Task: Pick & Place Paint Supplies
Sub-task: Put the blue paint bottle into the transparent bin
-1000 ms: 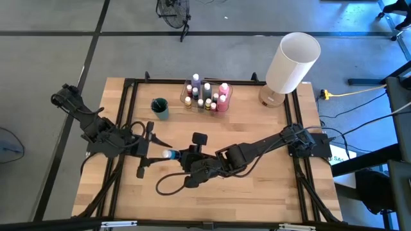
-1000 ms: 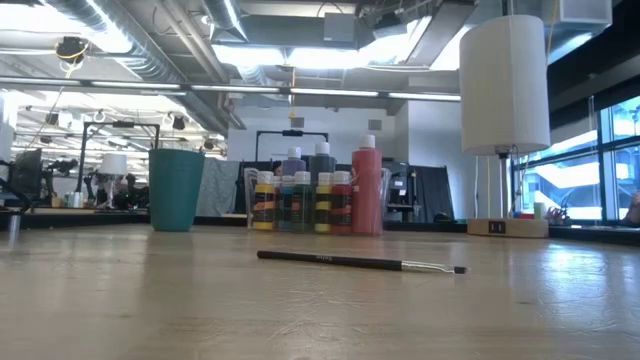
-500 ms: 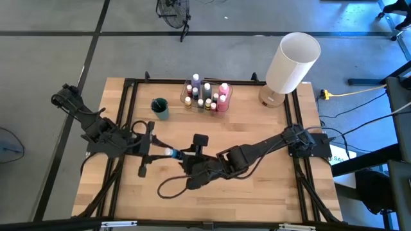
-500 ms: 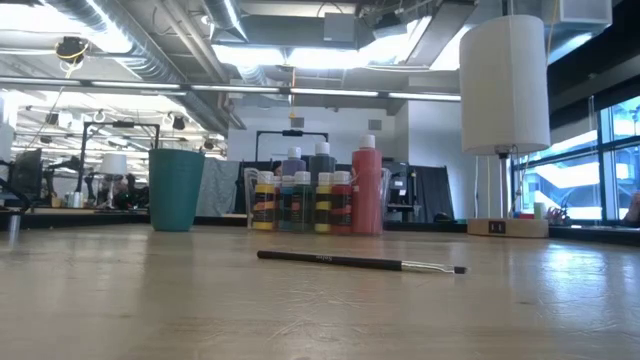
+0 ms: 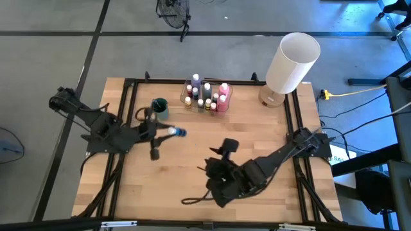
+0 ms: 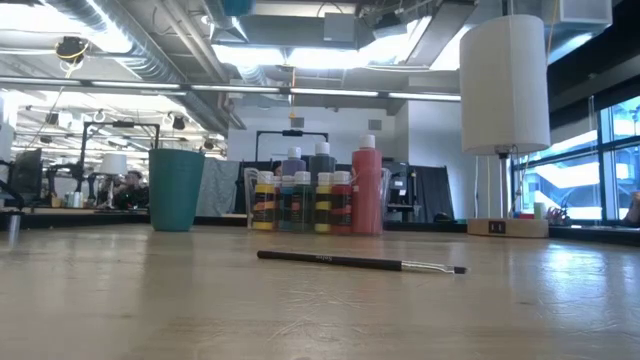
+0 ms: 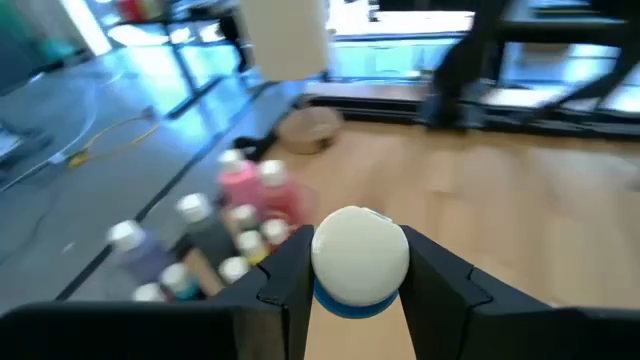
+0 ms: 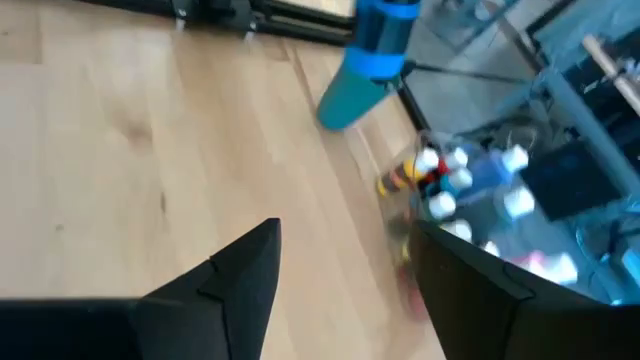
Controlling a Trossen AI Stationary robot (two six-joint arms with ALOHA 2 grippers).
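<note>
Tabletop: blue bottle [image 5: 176,132] now w/ left pincer [image 5: 168,132]

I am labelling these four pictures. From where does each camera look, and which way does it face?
High view: above, straight down; both arms, left gripper holding blue bottle.
Low view: table height, level across; paintbrush, no arm.
Left wrist view: past own fingers clamping the bottle, towards the bottle container.
Right wrist view: past own open fingers.
All four views share the container.
</note>
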